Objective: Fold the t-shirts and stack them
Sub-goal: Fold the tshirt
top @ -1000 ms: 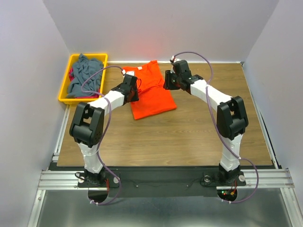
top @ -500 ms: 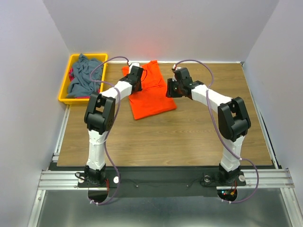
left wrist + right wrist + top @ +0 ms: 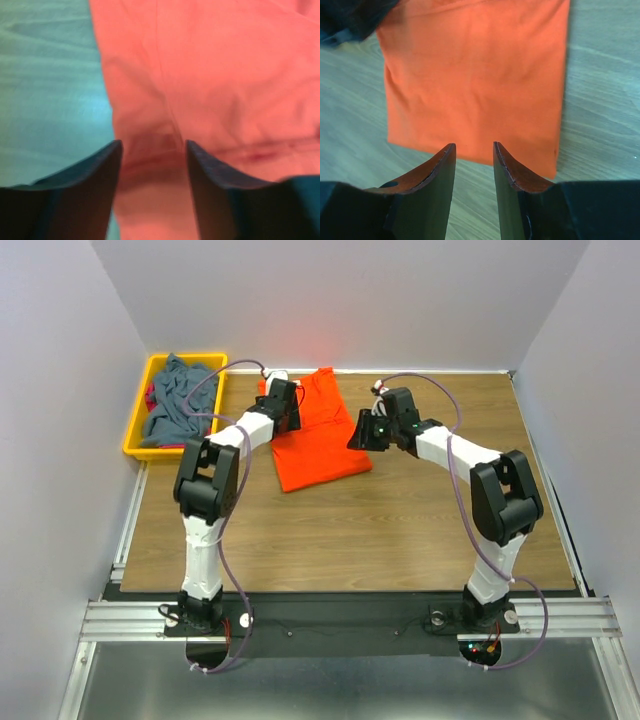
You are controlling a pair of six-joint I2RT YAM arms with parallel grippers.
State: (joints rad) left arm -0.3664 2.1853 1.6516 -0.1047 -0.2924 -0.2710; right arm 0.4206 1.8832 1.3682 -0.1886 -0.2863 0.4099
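Observation:
The bright orange t-shirt (image 3: 318, 445) lies folded flat on the wooden table (image 3: 400, 520), far of centre. My left gripper (image 3: 284, 403) is low over its far left part. In the left wrist view that gripper (image 3: 151, 147) is open, with creased orange cloth (image 3: 225, 75) showing under and between the fingers. My right gripper (image 3: 360, 432) hovers at the shirt's right edge. It is open (image 3: 474, 146), with only bare wood between the fingers and the orange shirt (image 3: 475, 75) just ahead. A slate grey-blue t-shirt (image 3: 182, 398) is heaped in the bin, with a bit of red cloth (image 3: 151, 397) beside it.
A yellow bin (image 3: 134, 435) stands at the far left corner of the table. White walls close in the left, back and right sides. The metal rail (image 3: 330, 615) with both arm bases runs along the near edge.
My left arm has swung from the shirt's near left side up to its far left part, and its jaws have spread wider. The right gripper has drawn back slightly toward the near edge.

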